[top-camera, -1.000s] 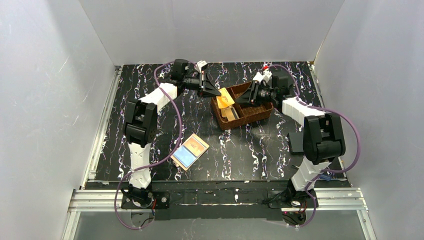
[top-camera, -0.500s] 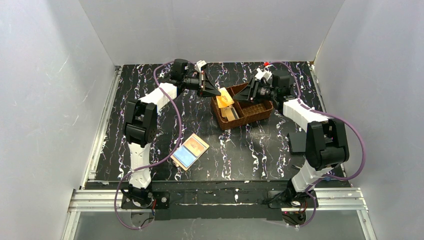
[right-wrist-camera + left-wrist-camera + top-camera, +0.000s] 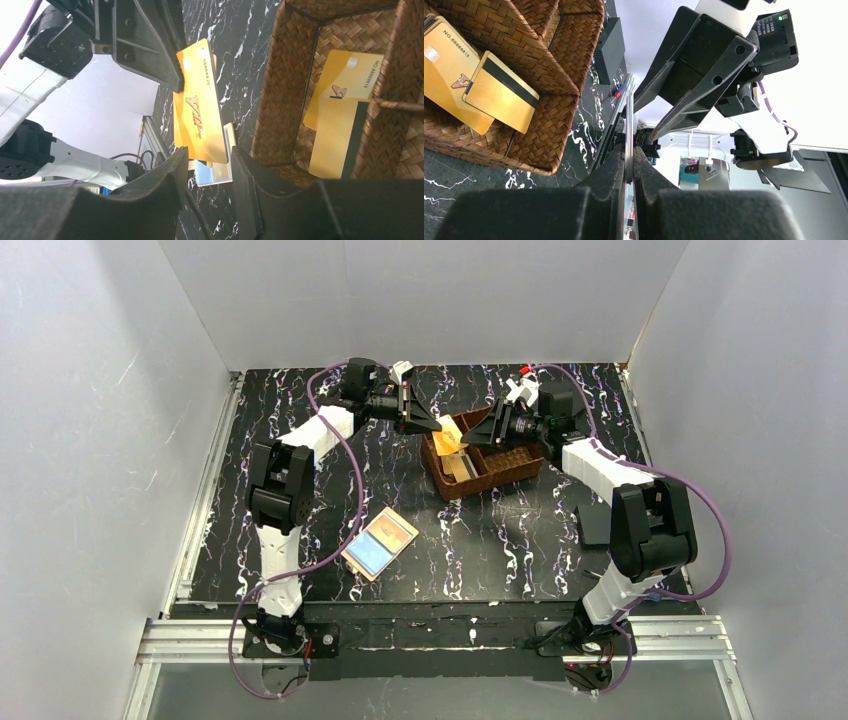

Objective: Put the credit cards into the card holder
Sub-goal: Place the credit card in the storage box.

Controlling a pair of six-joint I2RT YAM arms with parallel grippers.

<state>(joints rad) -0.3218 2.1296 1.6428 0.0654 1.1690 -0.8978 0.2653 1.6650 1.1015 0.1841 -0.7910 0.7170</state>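
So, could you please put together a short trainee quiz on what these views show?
1. True or false: the left end effector is shut on a thin golden-yellow rectangular card.
2. How many golden cards lie inside the brown woven basket?
3. Where is the open tan bifold wallet? A) inside the basket B) flat on the black marbled table C) under the basket

Key: 1 true; 2 two; 3 B.
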